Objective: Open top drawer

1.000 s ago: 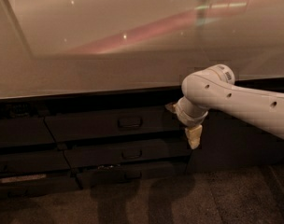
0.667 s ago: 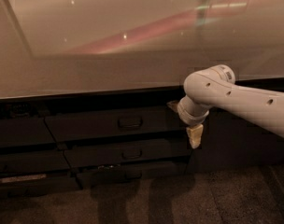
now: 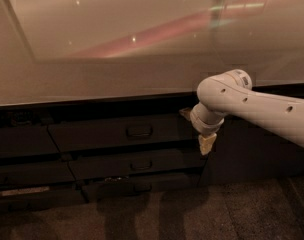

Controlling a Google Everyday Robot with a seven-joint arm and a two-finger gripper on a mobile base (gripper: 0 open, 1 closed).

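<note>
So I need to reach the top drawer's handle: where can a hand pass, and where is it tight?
Free: the top drawer front on both sides of its handle, up to the end effector at its right end. The countertop above looks bare. Crowded: the drawer's right end, where the arm hangs in front.

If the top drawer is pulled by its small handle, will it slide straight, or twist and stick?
The top drawer looks wide and stiff, so it will probably slide out without bending. Its handle is small and central: a pull there likely keeps it straight, but grip may slip. The hand hangs beyond the drawer's right end.
</note>
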